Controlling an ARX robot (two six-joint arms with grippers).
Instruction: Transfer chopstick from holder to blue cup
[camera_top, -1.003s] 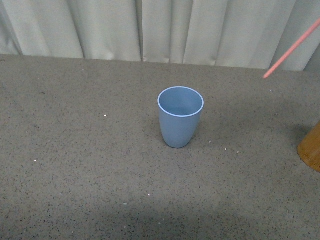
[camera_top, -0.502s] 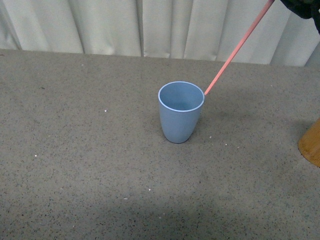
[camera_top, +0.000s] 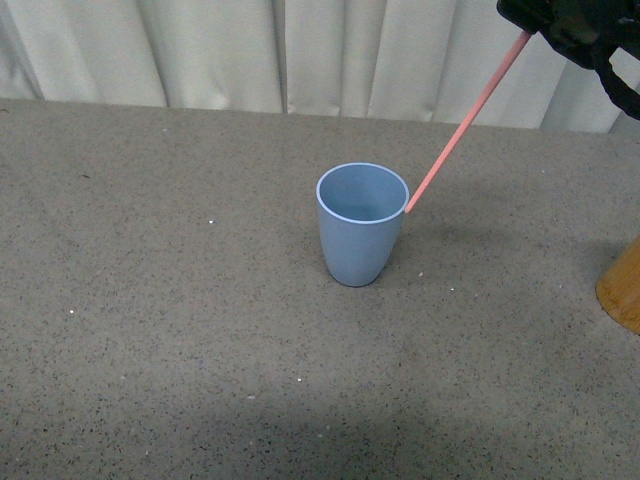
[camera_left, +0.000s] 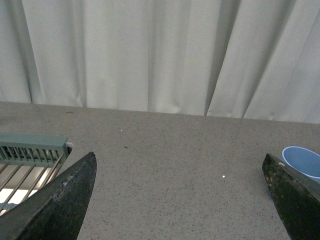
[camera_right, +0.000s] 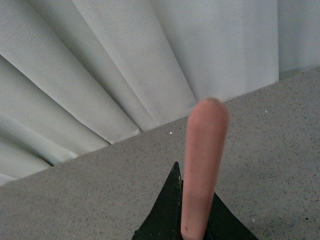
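The light blue cup stands upright mid-table; its rim also shows in the left wrist view. My right gripper, at the top right of the front view, is shut on a salmon-pink chopstick. The stick slants down and left, and its lower tip lies against the outside of the cup's right side, just below the rim. In the right wrist view the chopstick juts out from between the shut black fingers of the gripper. The orange-brown holder is cut off at the right edge. My left gripper is open and empty.
A grey speckled table runs back to pale curtains. A green slatted rack sits at the table's edge in the left wrist view.
The chopstick has swung left and down from the far right, so its tip is now beside the cup's rim. My right gripper has come into the front view.
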